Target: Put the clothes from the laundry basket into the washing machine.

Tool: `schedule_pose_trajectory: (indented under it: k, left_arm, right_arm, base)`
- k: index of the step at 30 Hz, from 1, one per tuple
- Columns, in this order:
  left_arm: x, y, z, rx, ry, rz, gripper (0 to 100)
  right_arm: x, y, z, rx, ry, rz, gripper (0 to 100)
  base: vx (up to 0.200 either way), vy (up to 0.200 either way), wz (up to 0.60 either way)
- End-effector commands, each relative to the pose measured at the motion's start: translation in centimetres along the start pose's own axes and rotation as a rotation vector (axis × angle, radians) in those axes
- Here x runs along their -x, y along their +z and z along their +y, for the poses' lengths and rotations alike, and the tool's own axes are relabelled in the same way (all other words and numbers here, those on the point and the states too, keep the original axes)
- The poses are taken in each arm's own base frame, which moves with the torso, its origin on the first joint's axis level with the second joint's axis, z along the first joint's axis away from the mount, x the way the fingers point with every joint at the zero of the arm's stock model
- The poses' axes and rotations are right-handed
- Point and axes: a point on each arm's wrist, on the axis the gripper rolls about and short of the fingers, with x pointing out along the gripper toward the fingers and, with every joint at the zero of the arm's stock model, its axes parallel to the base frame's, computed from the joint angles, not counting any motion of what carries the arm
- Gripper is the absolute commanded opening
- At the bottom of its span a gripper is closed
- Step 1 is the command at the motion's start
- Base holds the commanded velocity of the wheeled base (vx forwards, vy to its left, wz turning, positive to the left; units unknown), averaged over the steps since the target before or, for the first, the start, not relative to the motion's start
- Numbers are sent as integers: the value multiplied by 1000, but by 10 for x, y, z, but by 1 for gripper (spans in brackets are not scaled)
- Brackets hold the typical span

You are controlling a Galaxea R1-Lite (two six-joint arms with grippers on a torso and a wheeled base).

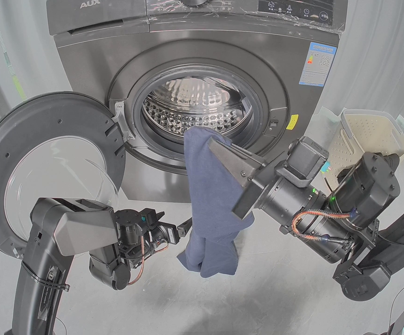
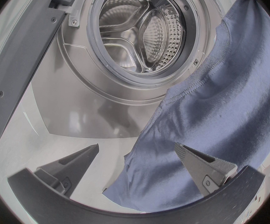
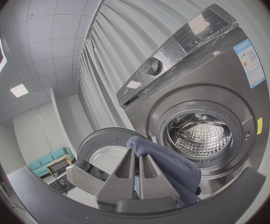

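Note:
A blue garment hangs from my right gripper, which is shut on its top edge just in front of the washing machine's open drum. In the right wrist view the gripper pinches the cloth between closed fingers. My left gripper sits low beside the hanging cloth, open; its fingers spread with the garment just past them and not held. The cream laundry basket stands right of the machine.
The grey washing machine has its round door swung wide open to the left, close above my left arm. Pale floor lies in front. Curtains hang behind the machine.

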Motion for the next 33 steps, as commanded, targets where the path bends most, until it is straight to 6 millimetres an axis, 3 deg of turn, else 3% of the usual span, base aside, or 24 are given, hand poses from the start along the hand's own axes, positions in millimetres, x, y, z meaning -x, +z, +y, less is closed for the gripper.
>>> schedule_pose_trajectory:
  k: [1, 10, 18, 27, 33]
  left_arm:
    - [-1, -2, 5, 2, -3, 3, 100]
    - [3, -1, 4, 4, -121, 37, 100]
    - [-15, 0, -1, 0, -162, -12, 100]
    - [-21, -12, -29, -7, -250, 10, 100]
    - [-30, -13, -28, -10, -240, -14, 100]
  right_arm:
    - [0, 0, 2, -3, 7, 1, 0]
    - [-1, 1, 2, 0, 16, 0, 0]
    - [-5, -5, 9, -11, 43, 7, 0]
    - [-12, -4, 7, -8, 39, -8, 0]
    - [-14, -9, 8, -10, 42, -3, 0]
  base:
    - [0, 0, 0]
    - [0, 0, 0]
    - [0, 0, 0]
    - [0, 0, 0]
    - [0, 0, 0]
